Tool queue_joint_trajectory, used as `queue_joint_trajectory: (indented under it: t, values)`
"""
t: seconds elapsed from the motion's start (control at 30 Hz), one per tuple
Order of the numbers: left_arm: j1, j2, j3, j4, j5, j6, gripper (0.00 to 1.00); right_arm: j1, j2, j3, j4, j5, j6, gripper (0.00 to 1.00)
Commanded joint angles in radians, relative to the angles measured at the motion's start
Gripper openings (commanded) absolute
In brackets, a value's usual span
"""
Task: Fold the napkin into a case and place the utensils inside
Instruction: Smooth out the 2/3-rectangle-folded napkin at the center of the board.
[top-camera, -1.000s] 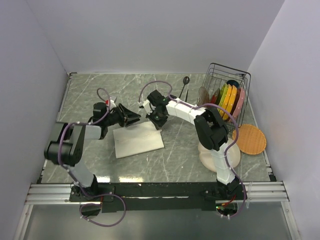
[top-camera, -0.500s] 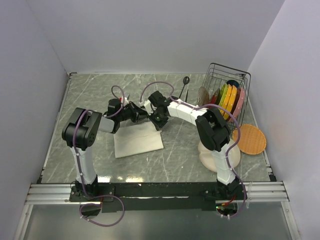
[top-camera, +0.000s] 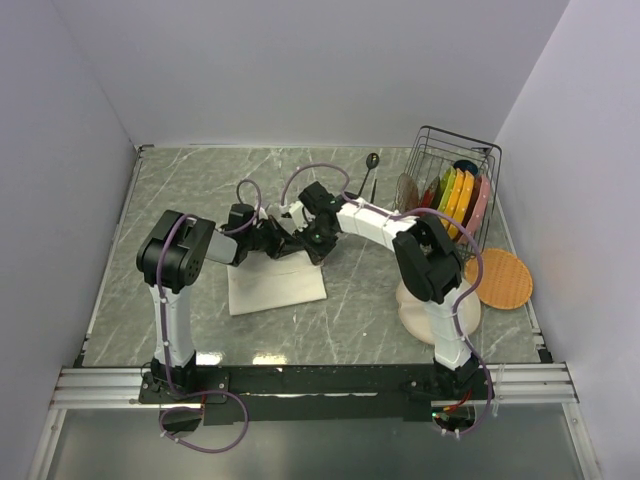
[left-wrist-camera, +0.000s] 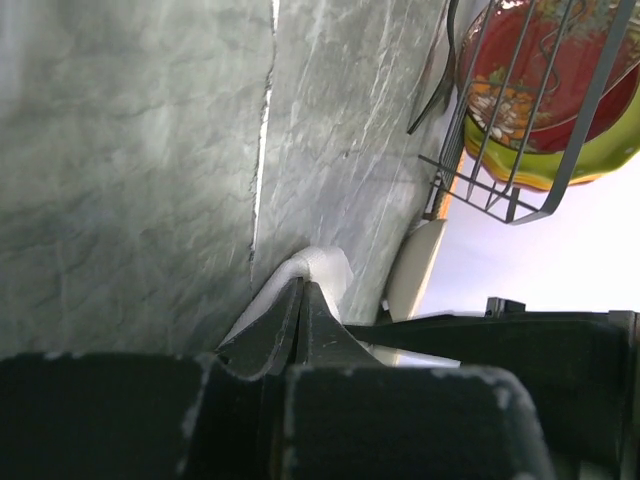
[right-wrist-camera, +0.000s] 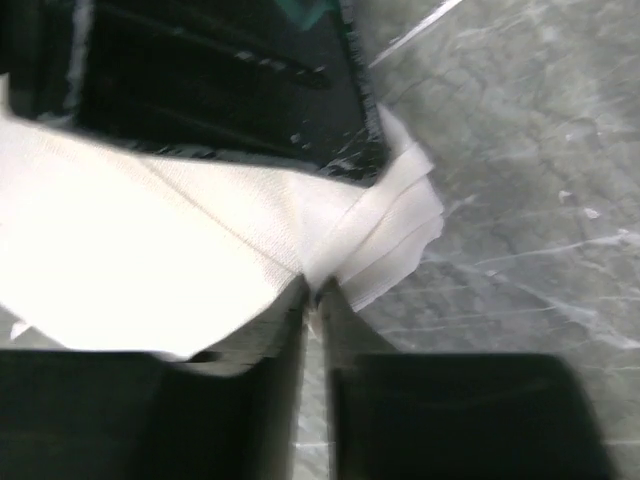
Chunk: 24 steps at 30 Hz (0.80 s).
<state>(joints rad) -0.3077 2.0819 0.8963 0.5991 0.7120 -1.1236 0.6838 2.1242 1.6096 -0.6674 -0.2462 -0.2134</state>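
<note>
The napkin lies folded into a cream-white rectangle at mid-table. Both grippers meet at its far right corner. My left gripper reaches in from the left, and in the left wrist view its jaws are shut on a raised fold of the napkin. My right gripper comes from the right; its fingertips pinch the gathered corner of the napkin with only a thin slit between them. The dark spoon lies on the table beyond, left of the rack, with a dark utensil beside the rack.
A wire dish rack with colourful plates stands at the back right. An orange plate and a beige plate lie at the right, near the right arm. The left gripper's black body fills the top of the right wrist view.
The left arm has swung right to the napkin's far right corner and its jaws have closed on the cloth. The right gripper has stayed at that corner.
</note>
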Motion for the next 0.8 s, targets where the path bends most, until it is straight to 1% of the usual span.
queue_joint_trajectory:
  t: [0.0,0.07,0.17,0.23,0.3,0.43,0.53,0.63,0.73,0.77]
  values:
    - [-0.005,0.063,0.007,-0.168,-0.097,0.116,0.01,-0.047,-0.099,0.082,-0.129,-0.143,0.023,0.36]
    - [-0.005,0.063,0.007,-0.173,-0.106,0.123,0.01,-0.087,-0.110,0.121,-0.159,-0.198,0.054,0.38]
    - [-0.005,0.061,0.006,-0.185,-0.111,0.130,0.01,-0.136,-0.096,0.185,-0.172,-0.315,0.138,0.38]
    - [-0.005,0.061,0.004,-0.185,-0.106,0.136,0.01,-0.171,-0.079,0.185,-0.140,-0.373,0.212,0.36]
    - [-0.005,0.061,0.004,-0.188,-0.106,0.139,0.01,-0.190,-0.060,0.168,-0.086,-0.410,0.282,0.30]
    - [-0.005,0.061,0.012,-0.202,-0.108,0.154,0.01,-0.187,-0.009,0.164,-0.043,-0.441,0.356,0.23]
    - [-0.005,0.066,0.015,-0.200,-0.109,0.154,0.01,-0.185,0.014,0.136,0.011,-0.456,0.411,0.21]
    - [-0.005,0.072,0.024,-0.209,-0.111,0.163,0.01,-0.175,0.020,0.112,0.032,-0.462,0.424,0.21]
    - [-0.005,0.070,0.027,-0.219,-0.112,0.171,0.01,-0.168,0.025,0.087,0.032,-0.437,0.425,0.24]
    - [-0.005,0.070,0.026,-0.216,-0.112,0.171,0.01,-0.165,0.026,0.072,0.032,-0.423,0.422,0.28]
